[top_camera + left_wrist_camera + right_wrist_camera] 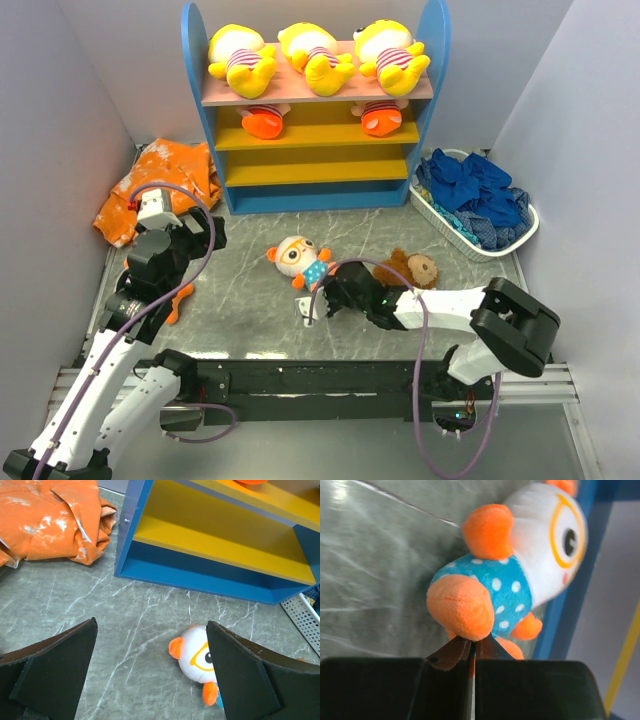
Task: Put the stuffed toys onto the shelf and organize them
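Right gripper [471,652] is closed, pads flat together, with the tips touching the lower orange foot of the dotted toy [505,580]; I cannot tell whether any plush is actually pinched. The dotted toy looks to be resting on the table [240,300] near the middle, in front of the shelf [193,120] and apart from it. The monkey [412,268] lies just to its right, also on the table. On the shelf, three yellow toys [315,55] lie side by side on the pink top board. Two orange-limbed toys [263,118] sit on the yellow board below, one near each end, and the lower boards hold nothing visible. Judged progress: five are shelved and at least two are left. An orange scrap [178,305] beside the left arm may be another toy, but that is unclear. Left gripper [151,625] is spread wide and holds nothing, over the table's left side. Further out are an orange cloth [160,185] to the left of the shelf and a basket [530,225] of blue cloths to the right.
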